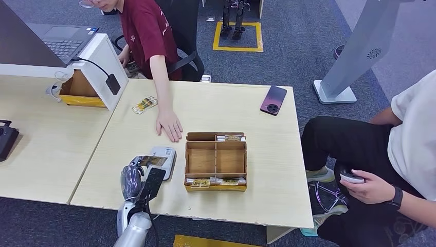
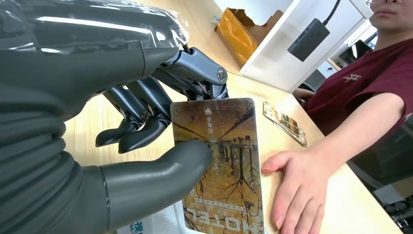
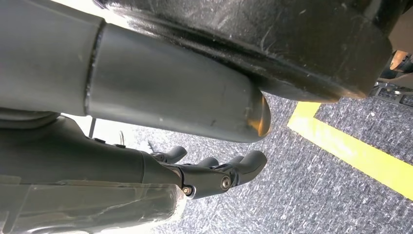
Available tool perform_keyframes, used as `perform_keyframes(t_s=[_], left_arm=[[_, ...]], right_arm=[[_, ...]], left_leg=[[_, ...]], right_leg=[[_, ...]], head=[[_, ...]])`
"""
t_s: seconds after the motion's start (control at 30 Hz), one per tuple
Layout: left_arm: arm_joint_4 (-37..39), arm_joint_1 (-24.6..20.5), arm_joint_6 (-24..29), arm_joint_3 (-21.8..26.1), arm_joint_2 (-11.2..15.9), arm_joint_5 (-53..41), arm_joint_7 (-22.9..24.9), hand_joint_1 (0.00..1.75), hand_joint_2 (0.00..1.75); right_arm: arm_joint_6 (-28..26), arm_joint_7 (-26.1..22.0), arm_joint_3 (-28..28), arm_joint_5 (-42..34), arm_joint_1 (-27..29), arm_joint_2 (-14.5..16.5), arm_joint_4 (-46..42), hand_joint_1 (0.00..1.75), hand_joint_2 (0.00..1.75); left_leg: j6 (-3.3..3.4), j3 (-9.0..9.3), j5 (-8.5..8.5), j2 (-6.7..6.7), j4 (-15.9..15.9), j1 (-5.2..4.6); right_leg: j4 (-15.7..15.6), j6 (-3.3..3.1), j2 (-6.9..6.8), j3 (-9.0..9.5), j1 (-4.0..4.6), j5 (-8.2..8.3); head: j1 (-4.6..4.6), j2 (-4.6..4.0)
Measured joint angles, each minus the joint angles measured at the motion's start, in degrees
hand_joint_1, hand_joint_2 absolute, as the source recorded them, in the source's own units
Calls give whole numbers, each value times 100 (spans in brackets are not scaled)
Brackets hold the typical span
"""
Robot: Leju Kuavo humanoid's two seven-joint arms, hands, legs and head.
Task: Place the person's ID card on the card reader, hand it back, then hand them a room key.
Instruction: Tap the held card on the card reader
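Observation:
My left hand (image 1: 134, 175) (image 2: 146, 117) pinches a card (image 2: 221, 165) between thumb and fingers. The card is printed with autumn trees and the word HOTEL. In the head view this card (image 1: 153, 160) lies over the near-left part of the grey-white card reader (image 1: 168, 154); whether it touches the reader I cannot tell. A person in a dark red shirt rests an open hand (image 1: 169, 125) (image 2: 297, 185) flat on the table just beyond the reader. A wooden compartment box (image 1: 216, 160) holding similar cards stands right of the reader. My right hand (image 3: 214, 173) hangs over carpet, fingers loosely apart, holding nothing.
A second card (image 1: 144, 104) (image 2: 285, 123) lies on the table near the person's arm. A phone (image 1: 273, 100) sits at the far right of the table. A white stand with a laptop (image 1: 97, 56) is at the back left. Another seated person (image 1: 406, 154) is at the right.

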Motion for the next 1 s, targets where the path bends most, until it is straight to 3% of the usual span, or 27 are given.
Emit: perform_keyframes(t_s=[0.63, 1.0], left_arm=[[373, -205, 3, 654, -105, -391, -148, 175, 175], [487, -341, 20, 1039, -223, -1420, -11, 175, 175]], right_arm=[[24, 63, -3, 86, 0, 2, 0, 0, 0], [70, 114, -3, 161, -18, 2, 0, 0, 0]], left_leg=[[2, 2, 2, 0, 0, 0], [3, 4, 3, -1, 0, 0]], right_leg=[[1, -1, 0, 2, 0, 1], [1, -2, -1, 6, 0, 3]], head=[[1, 0], [0, 0]])
